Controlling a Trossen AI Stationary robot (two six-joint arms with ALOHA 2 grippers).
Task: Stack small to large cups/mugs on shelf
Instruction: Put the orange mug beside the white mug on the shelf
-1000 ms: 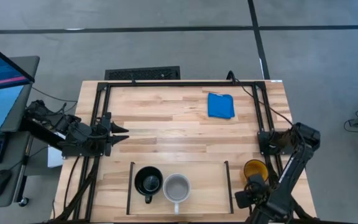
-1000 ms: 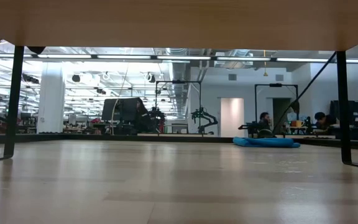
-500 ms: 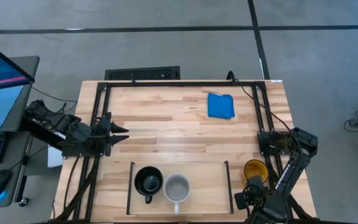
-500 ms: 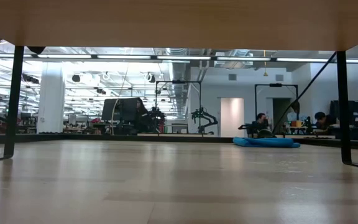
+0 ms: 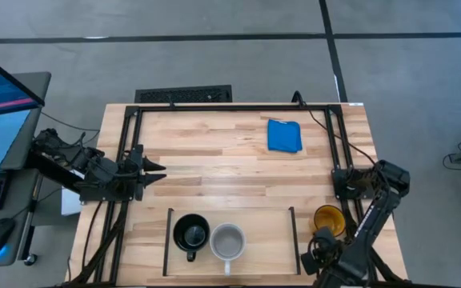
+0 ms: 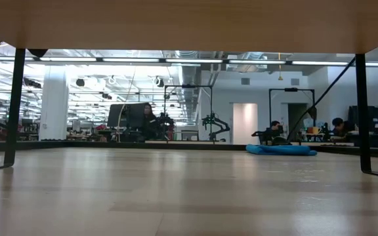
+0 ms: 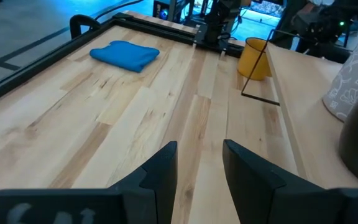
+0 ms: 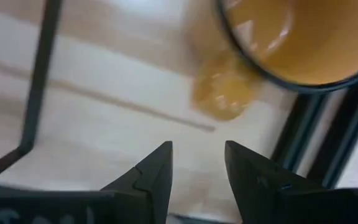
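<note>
Still off shelf (image 5: 258,240): yellow mug (image 5: 327,218) (upright)

High view: overhead, straight down, whole surface (image 5: 238,172) in frame. Low view: at surface level, facing the room behind. Left wrist view: low, looking along the planks, sharing the blue cloth (image 7: 125,55) and yellow mug (image 7: 255,58) with the high view. Right wrist view: close above that mug, looking down.
</note>
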